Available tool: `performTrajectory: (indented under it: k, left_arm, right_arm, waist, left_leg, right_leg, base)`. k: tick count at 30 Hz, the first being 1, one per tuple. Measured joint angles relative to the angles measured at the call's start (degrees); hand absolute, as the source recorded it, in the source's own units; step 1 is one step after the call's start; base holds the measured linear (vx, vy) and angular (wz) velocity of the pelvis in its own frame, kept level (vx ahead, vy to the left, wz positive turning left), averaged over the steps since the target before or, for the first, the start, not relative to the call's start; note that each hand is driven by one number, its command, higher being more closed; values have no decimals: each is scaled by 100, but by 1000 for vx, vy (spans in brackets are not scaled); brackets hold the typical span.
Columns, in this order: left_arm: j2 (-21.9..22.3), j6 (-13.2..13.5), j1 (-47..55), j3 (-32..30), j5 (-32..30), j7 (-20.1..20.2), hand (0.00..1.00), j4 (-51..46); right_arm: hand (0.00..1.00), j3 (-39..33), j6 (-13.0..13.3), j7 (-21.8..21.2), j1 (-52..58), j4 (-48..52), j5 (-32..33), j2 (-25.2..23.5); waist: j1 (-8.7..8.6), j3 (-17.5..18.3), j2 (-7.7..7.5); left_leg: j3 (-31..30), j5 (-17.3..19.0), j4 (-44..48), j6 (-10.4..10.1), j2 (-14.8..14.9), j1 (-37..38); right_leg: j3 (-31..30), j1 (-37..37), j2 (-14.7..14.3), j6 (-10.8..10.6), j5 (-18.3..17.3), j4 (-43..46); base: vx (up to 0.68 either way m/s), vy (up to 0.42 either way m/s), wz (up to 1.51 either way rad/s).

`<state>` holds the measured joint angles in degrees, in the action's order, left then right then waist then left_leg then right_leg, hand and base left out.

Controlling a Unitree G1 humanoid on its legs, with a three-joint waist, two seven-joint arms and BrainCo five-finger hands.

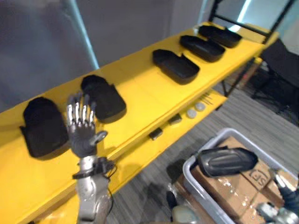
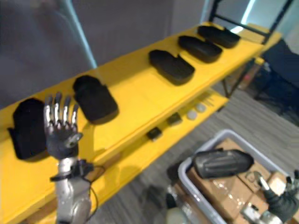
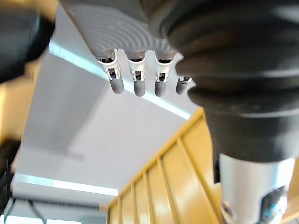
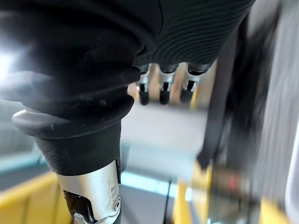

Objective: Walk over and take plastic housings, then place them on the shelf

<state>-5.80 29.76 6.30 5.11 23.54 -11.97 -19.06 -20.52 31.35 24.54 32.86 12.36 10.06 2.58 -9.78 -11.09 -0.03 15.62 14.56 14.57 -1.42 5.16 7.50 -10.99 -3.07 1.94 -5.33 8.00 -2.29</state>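
A smooth, rounded black plastic housing (image 1: 226, 161) lies on cardboard boxes (image 1: 233, 193) in a grey bin (image 1: 196, 184) at 4 o'clock. Five more housings (image 1: 176, 65) line the yellow shelf (image 1: 140, 91) from 9 to 1 o'clock. The left hand (image 1: 83, 135) stands upright at 8 o'clock with its fingers straight, spread and empty. The right hand (image 2: 282, 200), at 5 o'clock, is open and empty.

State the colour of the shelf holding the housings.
Yellow shelf, best in left eye view.
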Motion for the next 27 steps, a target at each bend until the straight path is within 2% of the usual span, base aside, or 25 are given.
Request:
performTrajectory:
  k: [1,3,4,5,7,8,9,10,11,13,16,17,19,20,21,22,23,24,25,26,27]
  left_arm:
    - [-13,-39,122,-45,-15,-219,0,-16]
    - [2,-130,449,-169,-51,-415,0,-89]
    - [-1,-154,691,-244,-133,-443,0,-187]
    - [-1,-154,795,-307,-142,-457,0,-274]
    - [4,-132,744,-408,-171,-469,0,-299]
    - [-10,-113,687,-453,-188,-479,0,-314]
    - [-3,-79,590,-507,-214,-503,0,-316]
    - [1,-3,528,-592,-214,-547,0,-312]
    - [3,54,549,-720,-211,-554,0,-307]
    - [0,131,483,-795,-235,-552,0,-307]
    - [-14,372,287,-871,-474,-485,0,-318]
    - [-17,406,216,-883,-514,-428,0,-384]
    - [-45,412,270,-895,-546,-267,0,-609]
    - [-46,402,335,-891,-546,-220,0,-681]
    - [-44,379,473,-897,-550,-171,0,-798]
    - [-41,365,651,-924,-553,-177,0,-897]
    - [-32,351,753,-953,-558,-177,0,-948]
    - [12,318,843,-1012,-572,-194,0,-959]
    - [26,236,943,-1131,-616,-280,0,-958]
    - [27,187,970,-1168,-620,-316,0,-955]
    - [31,89,975,-1190,-652,-369,0,-953]
  right_arm:
    - [0,154,69,-130,-147,-1,-3,68]
    - [0,478,93,-386,-424,-2,22,248]
    - [0,664,94,-556,-624,-1,47,385]
    - [0,806,94,-701,-844,-3,61,472]
    - [0,904,98,-845,-1187,1,154,497]
    - [0,926,99,-850,-1308,-1,153,514]
    - [0,951,98,-852,-1480,-9,152,583]
    - [0,1032,85,-860,-1778,-86,161,690]
    - [0,1107,80,-860,-2049,-170,170,756]
    - [0,1165,79,-820,-2357,-234,184,838]
    - [0,1291,-25,-589,-2606,-534,240,978]
    - [0,1306,-61,-416,-2559,-580,264,943]
    - [0,1306,-76,-322,-2297,-568,272,740]
    - [0,1297,-72,-348,-2134,-563,279,649]
    - [0,1293,-65,-490,-1727,-477,374,475]
    - [0,1281,-28,-728,-1327,-301,404,340]
    - [0,1265,-2,-859,-1164,-213,413,323]
    - [0,1218,97,-1100,-1030,-151,489,324]
    - [0,1230,158,-1295,-1079,-138,492,327]
    - [0,1235,180,-1386,-1109,-131,485,326]
    - [0,1232,200,-1506,-1167,-136,482,328]
  waist:
    - [108,11,30]
    - [270,29,71]
    - [371,78,188]
    - [443,53,257]
    - [452,-2,336]
    - [440,-105,269]
    - [456,-238,270]
    - [555,-377,217]
    - [643,-512,151]
    - [759,-651,146]
    - [756,-751,251]
    - [762,-809,303]
    - [769,-911,329]
    - [779,-937,335]
    - [805,-1003,329]
    - [817,-1048,285]
    - [801,-1065,309]
    - [770,-1104,361]
    - [769,-1107,324]
    - [770,-1109,319]
    - [803,-1038,206]
  left_leg:
    - [-560,128,488,221,-36,-100]
    - [-1377,275,1191,424,-167,-258]
    - [-1635,373,1245,463,-203,-252]
    - [-1660,404,1166,441,-236,-305]
    - [-1626,491,868,390,-230,-485]
    - [-1618,595,787,288,-287,-486]
    - [-1654,747,689,114,-281,-507]
    - [-1649,861,691,-20,-292,-611]
    - [-1634,877,815,8,-325,-773]
    - [-1671,909,981,44,-367,-895]
    - [-1829,1102,1440,33,-421,-1037]
    - [-1850,1204,1687,45,-417,-1046]
    - [-1792,1357,2024,89,-417,-1018]
    - [-1736,1441,2098,115,-404,-959]
    - [-1425,1583,2206,191,-344,-786]
    - [-1053,1634,2204,274,-273,-589]
    - [-861,1634,2138,315,-195,-518]
    - [-533,1606,2038,371,-46,-425]
    - [-223,1521,1908,385,21,-329]
    - [-109,1474,1834,394,31,-286]
    - [98,1342,1662,416,29,-241]
  right_leg:
    - [-351,2,-113,78,-57,68]
    - [-780,-19,-243,148,-127,112]
    - [-829,-119,-319,199,-151,79]
    - [-778,-273,-316,209,-165,45]
    - [-581,-746,-277,274,-217,367]
    - [-514,-844,-239,190,-137,434]
    - [-436,-932,-209,34,74,453]
    - [-394,-1067,-180,23,190,425]
    - [-331,-1091,-117,85,236,307]
    - [-307,-1086,-60,101,256,243]
    - [-233,-1134,-34,-29,358,506]
    - [-247,-1155,-81,-148,401,682]
    - [-419,-1186,-210,-191,419,899]
    - [-506,-1191,-278,-191,419,977]
    - [-506,-1177,-399,-183,426,1135]
    - [-451,-1093,-456,14,571,1065]
    - [-278,-1016,-391,345,353,919]
    - [333,-1246,-361,633,51,1543]
    - [792,-1405,-289,683,-436,2420]
    - [947,-1397,-225,672,-699,2766]
    - [1171,-1320,-66,656,-1137,3244]
  base:
    - [-15,-32,-145]
    - [-37,72,-158]
    - [-82,169,-159]
    - [-103,132,-98]
    - [-133,58,-9]
    - [-196,59,30]
    - [-224,71,23]
    - [-266,68,3]
    - [-207,40,-7]
    - [-133,31,9]
    - [-42,44,17]
    - [-7,78,-1]
    - [-51,83,-50]
    - [-120,99,-106]
    - [-185,118,-143]
    - [-212,93,-146]
    - [-239,85,-144]
    - [-212,63,-135]
    - [-187,73,-134]
    - [-153,35,-118]
    - [-127,-9,-92]
